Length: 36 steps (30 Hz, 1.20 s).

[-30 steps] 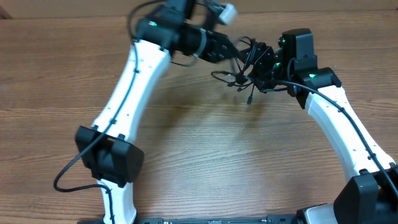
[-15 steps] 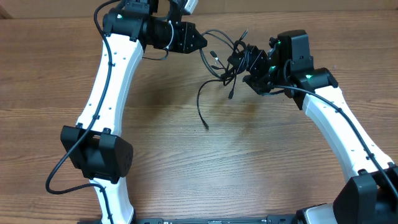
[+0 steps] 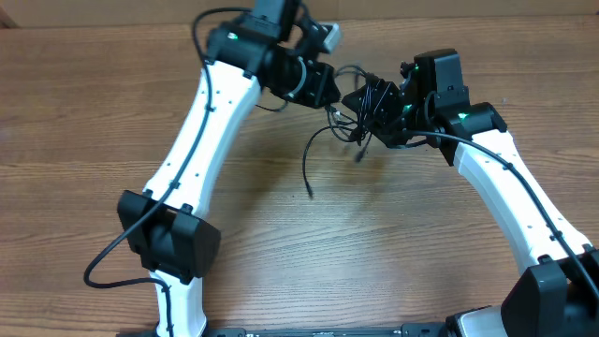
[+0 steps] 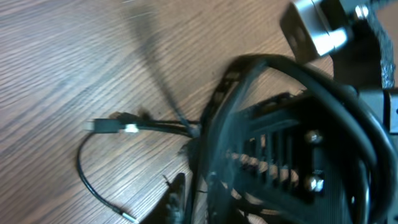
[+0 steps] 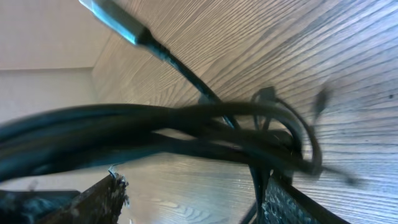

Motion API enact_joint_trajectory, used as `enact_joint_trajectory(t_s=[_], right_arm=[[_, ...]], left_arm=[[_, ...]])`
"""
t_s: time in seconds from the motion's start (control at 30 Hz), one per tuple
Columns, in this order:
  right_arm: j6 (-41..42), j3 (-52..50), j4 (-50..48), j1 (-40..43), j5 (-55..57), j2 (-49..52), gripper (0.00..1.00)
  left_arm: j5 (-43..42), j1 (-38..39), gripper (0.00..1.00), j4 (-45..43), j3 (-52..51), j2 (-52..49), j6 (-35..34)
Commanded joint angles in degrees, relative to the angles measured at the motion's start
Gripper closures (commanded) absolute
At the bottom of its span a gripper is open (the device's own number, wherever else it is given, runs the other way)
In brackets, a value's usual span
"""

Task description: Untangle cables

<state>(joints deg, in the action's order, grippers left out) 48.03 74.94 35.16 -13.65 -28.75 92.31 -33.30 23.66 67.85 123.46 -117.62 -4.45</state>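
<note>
The cables (image 3: 372,101) are a tangled black bundle held above the table between my two grippers. One loose strand (image 3: 307,168) hangs down from it to the wood. My left gripper (image 3: 329,92) is at the bundle's left side; in the left wrist view its jaws (image 4: 191,202) look nearly closed around a thin strand, though that view is blurred. A plug end (image 4: 111,126) and a curved strand (image 4: 93,183) lie below. My right gripper (image 3: 386,110) is at the bundle's right side. Its fingers (image 5: 196,196) are wide apart, and the cables (image 5: 155,134) cross in front of them.
The wooden table (image 3: 374,234) runs under both arms. Its back edge (image 3: 487,19) is close behind the grippers. The right gripper's black body (image 4: 292,149) fills the right half of the left wrist view, very close to my left gripper.
My left gripper had pulled away to the upper left, drawing a strand out; it has now moved back right to the bundle. The loose strand still hangs. The right arm has hardly moved.
</note>
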Motion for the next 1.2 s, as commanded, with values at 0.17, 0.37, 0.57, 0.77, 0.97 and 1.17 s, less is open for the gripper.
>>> enact_joint_trajectory(t_s=[0.17,0.37,0.57,0.77,0.97,1.17], right_arm=[[0.59,-0.22,0.74,-0.48,-2.82,-0.96,0.28],[4.33,-0.22,0.17,-0.48,-1.75,-0.96,0.29],[-1.62,-0.22,7.61,-2.38,22.86,-0.63,0.22],[-5.97,-0.22,15.65,-3.65,46.16,-0.61,0.16],[-9.16,-0.24,20.57,-3.65,56.39,-0.61,0.15],[-12.52,-0.24,24.28,-3.65,60.92,-0.61,0.02]], left_arm=[[2.54,4.66,0.52,-1.01,1.31,0.28,1.46],[10.6,1.84,0.47,-0.79,3.13,0.35,5.05],[6.27,-2.08,0.48,1.27,6.03,0.37,2.91],[6.93,-1.75,0.48,3.28,6.01,0.31,2.95],[6.95,-0.55,0.48,4.87,5.84,0.13,2.73],[8.9,0.46,0.47,5.88,5.05,-0.57,2.25]])
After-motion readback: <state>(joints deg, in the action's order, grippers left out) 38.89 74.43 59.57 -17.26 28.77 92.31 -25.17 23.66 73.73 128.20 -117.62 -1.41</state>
